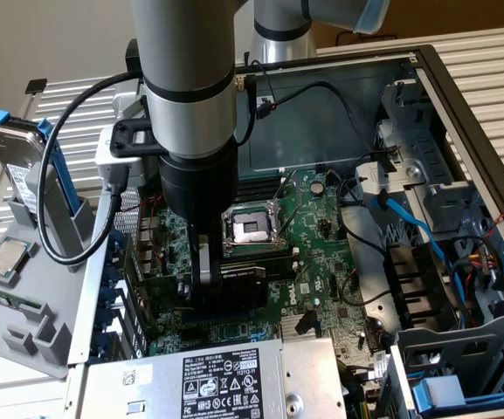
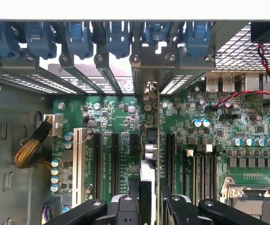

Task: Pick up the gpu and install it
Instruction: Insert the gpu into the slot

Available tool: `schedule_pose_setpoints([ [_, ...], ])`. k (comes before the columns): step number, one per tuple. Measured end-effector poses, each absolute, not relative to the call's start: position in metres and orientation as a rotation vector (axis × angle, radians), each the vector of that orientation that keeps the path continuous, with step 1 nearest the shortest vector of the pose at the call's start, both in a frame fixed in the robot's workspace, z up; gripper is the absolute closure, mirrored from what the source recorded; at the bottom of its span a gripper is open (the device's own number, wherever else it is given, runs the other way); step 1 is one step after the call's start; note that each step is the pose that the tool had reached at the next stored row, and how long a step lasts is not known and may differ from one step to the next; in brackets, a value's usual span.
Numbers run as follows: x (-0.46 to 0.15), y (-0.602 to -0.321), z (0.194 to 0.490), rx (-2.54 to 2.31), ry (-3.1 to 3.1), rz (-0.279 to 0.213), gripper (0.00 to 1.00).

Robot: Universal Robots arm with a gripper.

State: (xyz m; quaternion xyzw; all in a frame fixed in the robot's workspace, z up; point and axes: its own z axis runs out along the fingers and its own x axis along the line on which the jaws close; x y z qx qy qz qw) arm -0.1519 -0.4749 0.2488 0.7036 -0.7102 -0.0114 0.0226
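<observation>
The gpu (image 1: 239, 285), a card with a black shroud, stands on edge low over the large green motherboard (image 1: 321, 253), just in front of the CPU socket (image 1: 250, 229). My gripper (image 1: 206, 266) is shut on its upper edge, pointing straight down. In the wrist view the gpu (image 2: 148, 154) appears edge-on between my fingers (image 2: 134, 199), in line with a black expansion slot. Its silver bracket end (image 2: 149, 89) reaches toward the case's rear slot openings. I cannot tell whether the card's lower edge touches the slot.
Blue slot latches (image 2: 78, 37) line the case's rear wall. A white slot (image 2: 77, 159) and black slots flank the card. A power supply (image 1: 208, 380) sits at the front. Blue cables (image 1: 409, 227) and a drive cage (image 1: 461, 367) fill the exterior view's right. A grey tray (image 1: 24, 305) holds parts.
</observation>
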Motion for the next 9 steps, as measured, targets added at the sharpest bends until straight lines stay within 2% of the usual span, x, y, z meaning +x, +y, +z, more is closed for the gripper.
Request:
schedule_pose_setpoints([
  [9,-0.1519,-0.4749,0.2508,2.179,-2.199,-0.035,0.73],
])
